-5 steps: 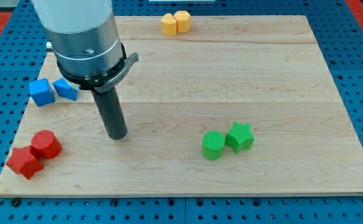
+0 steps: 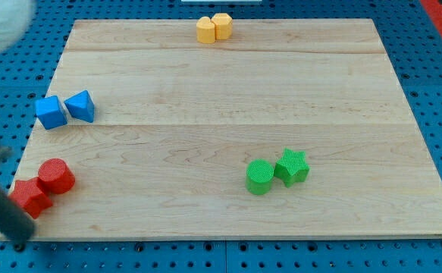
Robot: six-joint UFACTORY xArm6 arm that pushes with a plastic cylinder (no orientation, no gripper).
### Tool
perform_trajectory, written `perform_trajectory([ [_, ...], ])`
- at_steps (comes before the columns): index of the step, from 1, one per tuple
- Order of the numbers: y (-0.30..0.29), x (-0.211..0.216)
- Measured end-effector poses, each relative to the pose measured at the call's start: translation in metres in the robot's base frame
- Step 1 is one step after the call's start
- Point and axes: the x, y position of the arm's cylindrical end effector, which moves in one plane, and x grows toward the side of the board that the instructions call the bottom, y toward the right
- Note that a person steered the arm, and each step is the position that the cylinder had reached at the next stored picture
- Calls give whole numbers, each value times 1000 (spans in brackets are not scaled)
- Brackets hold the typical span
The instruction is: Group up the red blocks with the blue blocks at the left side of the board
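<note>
A blue cube (image 2: 50,112) and a blue triangular block (image 2: 80,105) touch each other at the left edge of the wooden board (image 2: 228,91). A red cylinder (image 2: 55,176) and a red star-shaped block (image 2: 29,198) touch each other at the board's bottom left corner, apart from the blue pair. My rod is blurred at the view's far left. My tip (image 2: 17,241) is at the board's bottom left corner, just below and left of the red star.
Two yellow blocks (image 2: 213,28) sit together at the board's top edge. A green cylinder (image 2: 260,177) and a green star (image 2: 292,167) touch each other right of the middle, toward the bottom.
The arm has swung from the left middle of the board down to the bottom left corner, and its body has partly left the view. No block has moved.
</note>
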Motion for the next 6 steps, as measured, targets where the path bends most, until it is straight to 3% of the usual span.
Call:
perform_trajectory([
  [1,-8,-21],
  [2,59,-65],
  [3,92,-80],
  [4,91,-49],
  [6,89,-42],
])
